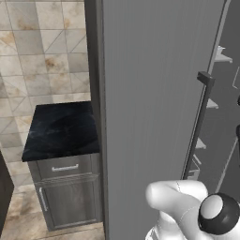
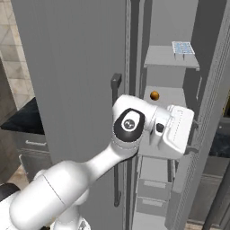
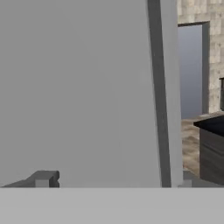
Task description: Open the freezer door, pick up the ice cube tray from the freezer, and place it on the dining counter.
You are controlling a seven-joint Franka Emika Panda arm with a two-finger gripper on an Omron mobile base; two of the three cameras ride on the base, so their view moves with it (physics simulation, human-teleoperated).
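The freezer door [image 1: 150, 93] is a tall brushed-grey panel with a dark vertical bar handle [image 1: 200, 126]. It stands swung open, leaving the freezer [image 2: 170, 99] interior and its light grey shelves exposed. The pale blue ice cube tray [image 2: 183, 47] lies on an upper shelf at the right. My white hand body [image 2: 177, 128] hovers in the opening, below the tray and just right of the door handle [image 2: 116, 134]. In the hand view my gripper [image 3: 114, 179] is open, its fingertips [image 3: 43, 178] far apart with nothing between them, facing a flat grey panel. The dining counter is out of view.
A small orange ball [image 2: 154, 95] sits on the middle shelf just above my hand. A black-topped drawer cabinet [image 1: 61, 133] stands left of the door against the tiled wall. The hand view catches a dark cabinet [image 3: 213, 146] and a doorway [image 3: 191, 70] past the panel's edge.
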